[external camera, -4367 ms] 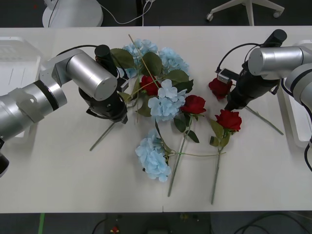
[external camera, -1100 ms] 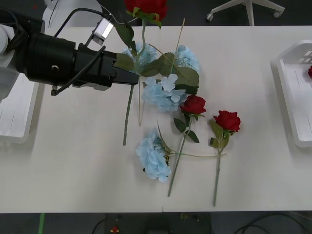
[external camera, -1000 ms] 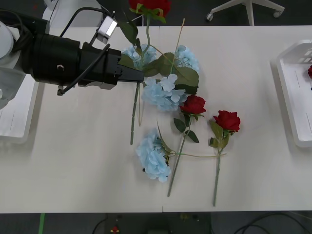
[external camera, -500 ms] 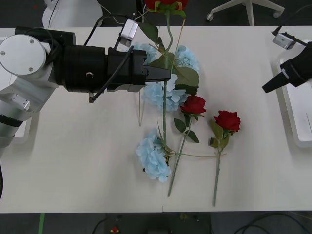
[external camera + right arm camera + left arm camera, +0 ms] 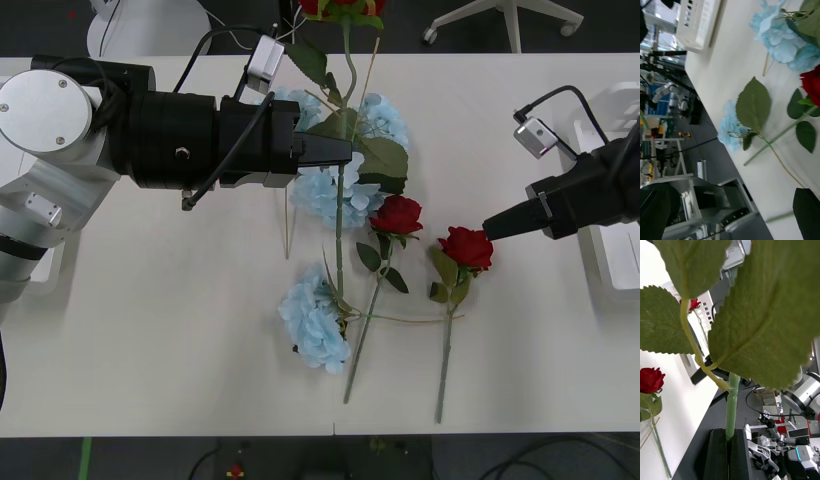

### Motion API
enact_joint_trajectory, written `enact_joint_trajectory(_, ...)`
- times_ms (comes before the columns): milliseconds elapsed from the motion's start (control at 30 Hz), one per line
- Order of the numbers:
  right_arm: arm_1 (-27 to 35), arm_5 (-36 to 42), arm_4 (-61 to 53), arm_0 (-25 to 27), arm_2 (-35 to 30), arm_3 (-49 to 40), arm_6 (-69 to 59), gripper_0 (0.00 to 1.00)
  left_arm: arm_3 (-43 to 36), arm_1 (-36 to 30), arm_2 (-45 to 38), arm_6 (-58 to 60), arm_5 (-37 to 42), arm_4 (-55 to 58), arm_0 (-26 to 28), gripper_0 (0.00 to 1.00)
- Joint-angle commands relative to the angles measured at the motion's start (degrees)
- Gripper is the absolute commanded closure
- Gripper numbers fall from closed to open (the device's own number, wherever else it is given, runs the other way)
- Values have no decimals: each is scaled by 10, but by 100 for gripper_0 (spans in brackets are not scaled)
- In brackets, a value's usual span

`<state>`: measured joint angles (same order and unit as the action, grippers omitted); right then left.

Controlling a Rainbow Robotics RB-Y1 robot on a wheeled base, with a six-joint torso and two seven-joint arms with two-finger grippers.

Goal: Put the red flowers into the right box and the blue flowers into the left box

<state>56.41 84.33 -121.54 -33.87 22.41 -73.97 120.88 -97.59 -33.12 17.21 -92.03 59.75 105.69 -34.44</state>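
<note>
- L gripper [image 5: 345,152]: black fingers clamped flat on thin green stem of a red rose [image 5: 340,8], held above the blue flowers [image 5: 340,190]; stem hangs down over table [image 5: 150,330].
- R gripper [image 5: 490,228]: black, jaws apart w/ nothing between, tips well above a rose [image 5: 469,246] lying on table.
- Right box [image 5: 612,240]: white ribbed tray at table edge.
- L wrist cam: broad serrated leaves [image 5: 763,311] block most; a rose [image 5: 693,303] sits in the far tray.

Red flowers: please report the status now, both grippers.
Left gripper shut on one red rose's stem, held above the blue flowers. Right gripper open, well above the rose on the table. Nothing blocks it.
</note>
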Motion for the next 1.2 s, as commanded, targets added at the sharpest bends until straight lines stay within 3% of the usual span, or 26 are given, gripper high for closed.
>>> enact_joint_trajectory(33,32,-38,-72,57,4,-67,-20,6,-20,3,0,-31,-5,9,-14,100)
enact_joint_trajectory(400,2,-197,-161,174,4,-230,-21,6,-20,3,0,-31,-5,9,-14,100)
enact_joint_trajectory(1200,-199,-265,-124,199,33,-239,-31,5,-20,3,0,-31,-5,9,-14,100)
